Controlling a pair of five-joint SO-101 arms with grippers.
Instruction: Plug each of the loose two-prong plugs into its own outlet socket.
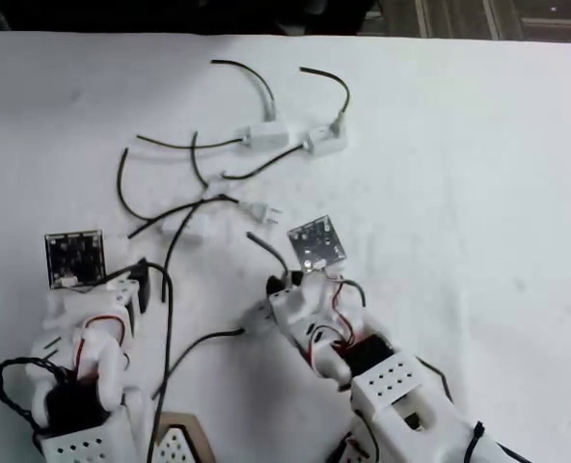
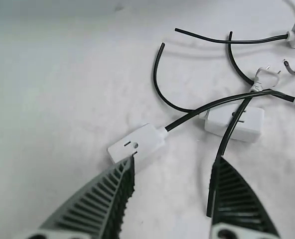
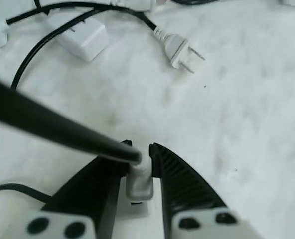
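Now the right claw [image 3: 140,151] is clamped on a plug [image 3: 137,183], near the middle of the table [image 1: 478,145]. The left claw [image 2: 173,167] is apart, one finger [image 2: 118,180] touching a white socket [image 2: 136,143]. Another plug [image 1: 262,211] lies loose farther away.

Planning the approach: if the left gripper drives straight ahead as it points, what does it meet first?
Probably the white outlet socket, lying right at one tip of the left gripper; its black cord crosses just beyond. Depth unclear.
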